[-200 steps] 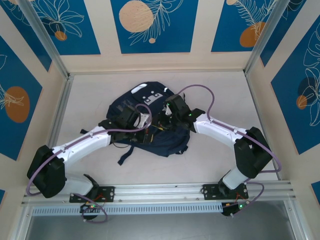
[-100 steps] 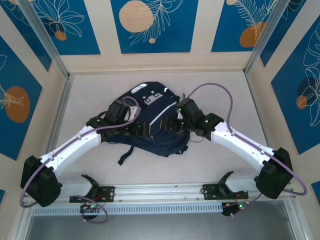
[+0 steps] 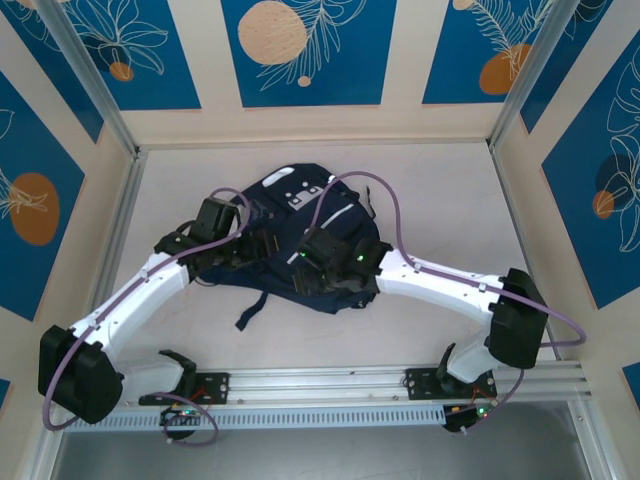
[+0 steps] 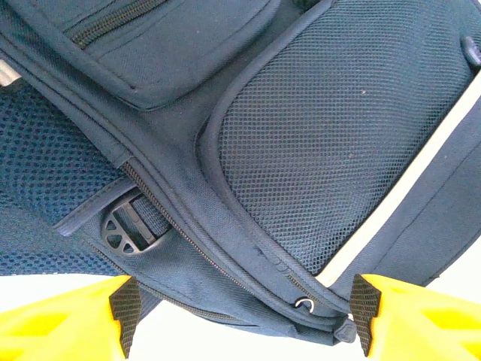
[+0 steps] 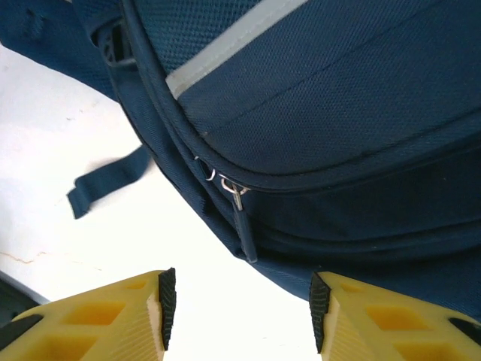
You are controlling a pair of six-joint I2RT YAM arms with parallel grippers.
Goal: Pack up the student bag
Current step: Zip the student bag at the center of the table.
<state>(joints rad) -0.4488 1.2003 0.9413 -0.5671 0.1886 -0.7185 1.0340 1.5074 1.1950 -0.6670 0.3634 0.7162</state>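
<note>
The student bag (image 3: 290, 225), dark navy with thin pale stripes and a white patch near its top, lies flat in the middle of the table. My left gripper (image 3: 243, 248) is at the bag's left side. In the left wrist view it (image 4: 244, 316) stands open, with the bag's zipped edge (image 4: 301, 301) and mesh panel (image 4: 338, 128) between and ahead of its yellow fingers. My right gripper (image 3: 312, 272) hovers over the bag's near edge. In the right wrist view it (image 5: 243, 308) is open over bare table, just short of a dangling zip pull (image 5: 242, 226); nothing is held.
A loose dark strap (image 3: 250, 310) trails from the bag toward the near side. A metal rail (image 3: 320, 385) runs along the near edge by the arm bases. Walls with blue panels close in the back and both sides; bare table lies right of the bag.
The left gripper has opened and drawn back to the bag's left side. The right arm has swung left across the bag to its near edge. The bag's top looks much the same.
</note>
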